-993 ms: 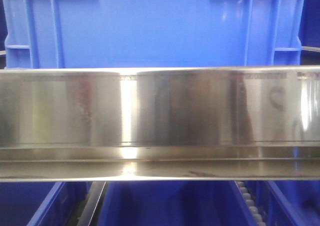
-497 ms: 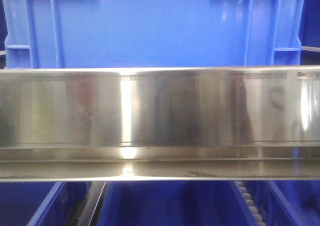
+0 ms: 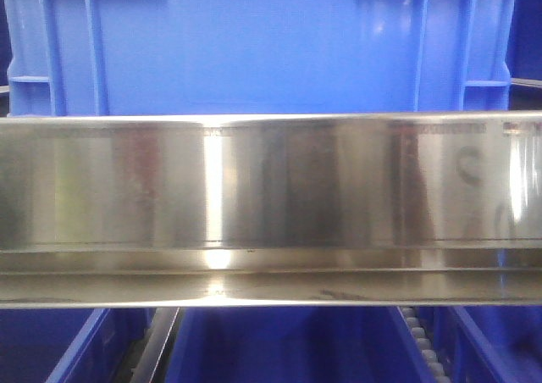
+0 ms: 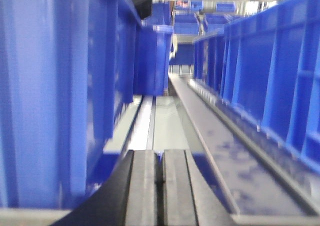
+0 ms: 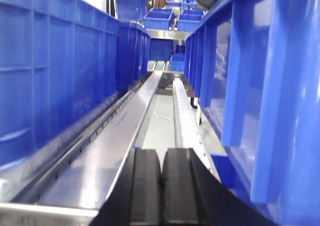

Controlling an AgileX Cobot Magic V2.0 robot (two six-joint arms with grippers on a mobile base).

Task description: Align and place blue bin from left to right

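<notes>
Left gripper (image 4: 160, 157): fingers pressed together with nothing between them, low in a metal lane (image 4: 167, 121) that runs off to the far end. A close blue wall (image 4: 45, 86) is on its left and a row of bins (image 4: 270, 76) is across the lane on its right. Centre, front view: the blue bin (image 3: 254, 44) fills the upper frame dead ahead, broad face to the camera, long axis left-right, behind and above the steel rail (image 3: 271, 188). A sliver of a neighbour bin (image 3: 529, 27) shows at its right edge. Right gripper (image 5: 161, 156): fingers also together, holding nothing, in a second lane (image 5: 125, 136) with a roller strip (image 5: 184, 106). A long blue side (image 5: 50, 76) is on its left and a very near blue panel (image 5: 270, 76) on its right. Cannot tell which wrist-view wall belongs to the blue bin, so cannot say which arm is nearer; they look roughly even. Judgement: the coming move goes sideways to the right, along the bin's long axis, so side-wall contact matters. Closed fingers suit pushing, not gripping.
</notes>
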